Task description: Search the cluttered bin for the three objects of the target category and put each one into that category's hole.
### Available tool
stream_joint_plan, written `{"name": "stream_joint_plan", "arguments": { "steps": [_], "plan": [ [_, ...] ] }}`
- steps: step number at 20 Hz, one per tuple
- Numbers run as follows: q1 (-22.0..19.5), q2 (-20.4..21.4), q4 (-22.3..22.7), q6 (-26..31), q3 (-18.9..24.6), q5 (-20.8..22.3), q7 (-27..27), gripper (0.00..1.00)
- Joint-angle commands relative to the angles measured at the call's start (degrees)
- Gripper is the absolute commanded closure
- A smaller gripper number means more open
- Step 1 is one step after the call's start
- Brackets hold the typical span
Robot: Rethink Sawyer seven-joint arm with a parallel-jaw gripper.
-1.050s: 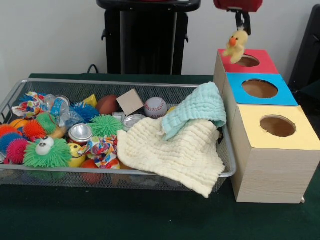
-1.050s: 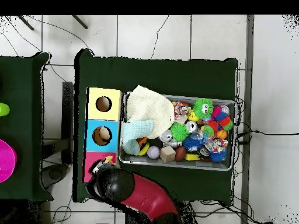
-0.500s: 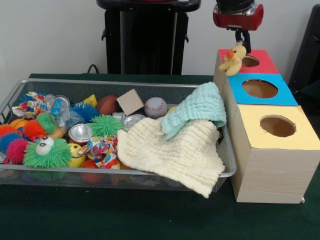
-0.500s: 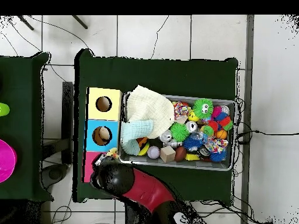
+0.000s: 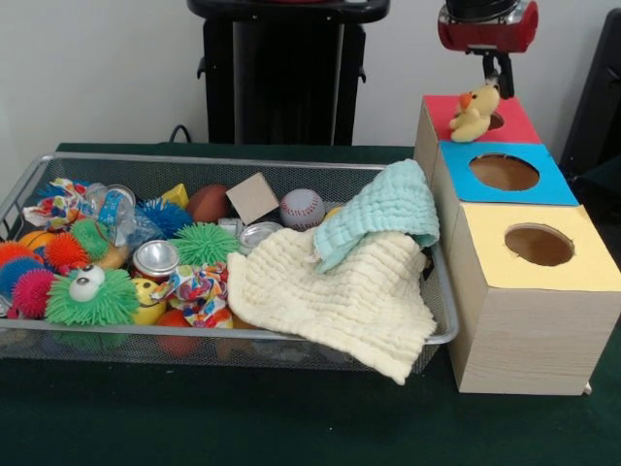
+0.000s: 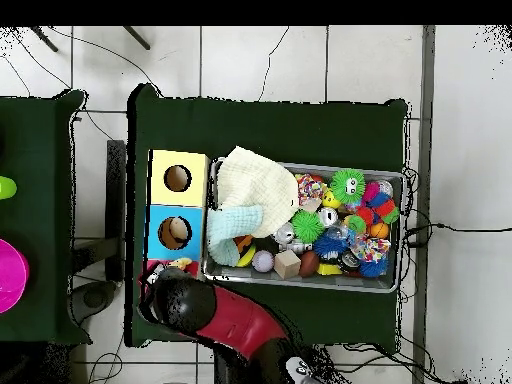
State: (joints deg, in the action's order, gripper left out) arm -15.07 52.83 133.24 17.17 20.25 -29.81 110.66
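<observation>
A green-covered bench point(image 5: 291, 427) holds a wire bin point(image 5: 58, 184) of toys and cloths. The robot's hand point(image 5: 495, 80) is closed on a yellow plush duck point(image 5: 474, 112), which slants off to one side of the fingers, over the red-topped box point(image 5: 495, 120).

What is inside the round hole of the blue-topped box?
In the overhead view, a pale rounded object shows inside the blue-topped box; what it is cannot be told. The rest of the interior is hidden.
</observation>
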Motion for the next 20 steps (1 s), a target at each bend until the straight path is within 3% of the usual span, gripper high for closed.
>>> {"name": "stream_joint_plan", "arguments": {
  "steps": [1,6,20],
  "plan": [
    [0.4,3.1,1.6,5.8,3.7,-4.9,12.4,1.00],
    [1.9,5.7,3.9,8.1,2.9,-5.8,12.4,1.00],
    [5.3,2.4,4.6,9.8,-2.7,-2.9,11.9,1.00]
  ]
}}
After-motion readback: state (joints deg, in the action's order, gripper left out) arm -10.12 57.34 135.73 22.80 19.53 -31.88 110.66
